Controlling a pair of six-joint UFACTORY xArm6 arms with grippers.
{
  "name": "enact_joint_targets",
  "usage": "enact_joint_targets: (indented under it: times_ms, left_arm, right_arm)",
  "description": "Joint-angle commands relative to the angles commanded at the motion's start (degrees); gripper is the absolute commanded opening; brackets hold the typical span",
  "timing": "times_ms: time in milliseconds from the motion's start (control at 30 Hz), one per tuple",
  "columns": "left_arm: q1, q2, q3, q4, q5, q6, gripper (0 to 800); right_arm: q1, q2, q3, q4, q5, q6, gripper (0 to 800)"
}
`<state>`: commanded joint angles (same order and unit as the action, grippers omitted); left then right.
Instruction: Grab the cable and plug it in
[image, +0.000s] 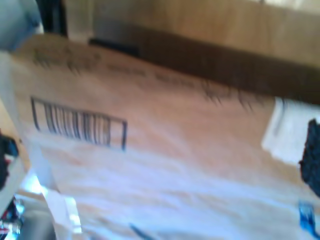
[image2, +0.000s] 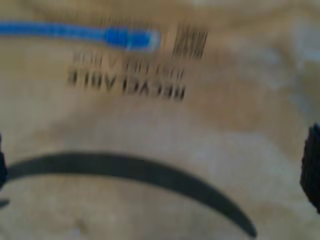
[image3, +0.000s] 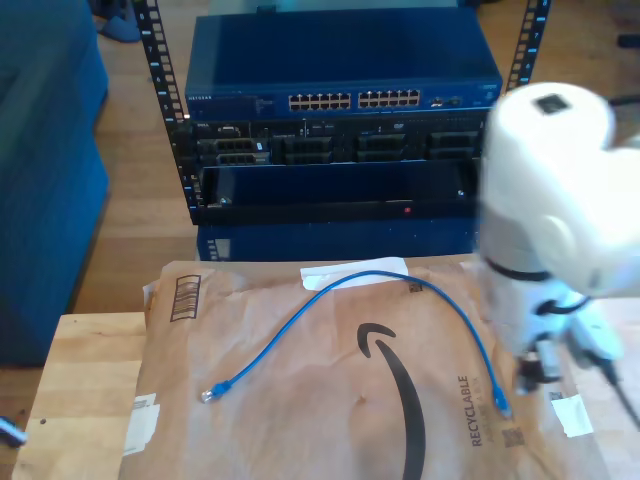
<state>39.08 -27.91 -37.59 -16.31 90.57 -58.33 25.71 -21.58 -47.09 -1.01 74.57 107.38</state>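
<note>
the cable (image3: 372, 285) is laid in an arc on brown paper (image3: 300, 400); both pincers are open.

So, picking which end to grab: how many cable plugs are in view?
2. One plug lies near the exterior view's left on the paper; the other lies toward its right, beside the arm.
</note>
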Motion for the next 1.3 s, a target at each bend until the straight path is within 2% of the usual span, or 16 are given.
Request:
enact_joint_targets:
  times_ms: [200,333,533,600,733,900,1133,1300]
  left_arm:
    - [-9.76,0.0,-0.35,-0.26,-0.09,-8.26,799]
    - [-16.79,0.18,-1.23,-0.26,-0.44,-13.45,799]
    - [-26.29,3.87,-3.08,-0.26,-1.32,-21.1,799]
    - [-28.75,4.31,-3.69,-0.26,-1.93,-23.47,799]
    - [-29.27,4.22,-3.87,-0.26,-2.11,-24.18,799]
    - [-28.84,4.22,-3.6,-0.26,-2.02,-24.18,799]
    - [-28.75,4.22,-3.52,-0.18,-2.02,-24.18,799]
    - [-28.75,4.22,-3.6,-0.18,-2.02,-24.18,799]
  right_arm:
    - [0.09,5.71,-2.64,13.54,-1.32,-0.53,797]
    - [0.79,8.09,-2.9,14.24,-6.42,-3.78,797]
    - [5.8,17.32,-10.55,14.24,-7.65,-7.3,797]
    - [7.74,21.01,-13.63,14.15,-8.44,-7.3,797]
    - [11.52,27.69,-18.55,13.98,-14.51,-7.74,797]
    - [13.63,34.11,-23.3,13.98,-15.91,-9.14,793]
    - [15.65,39.03,-23.74,13.71,-17.14,-13.63,781]
    - [15.82,39.74,-23.82,13.71,-18.73,-16.26,771]
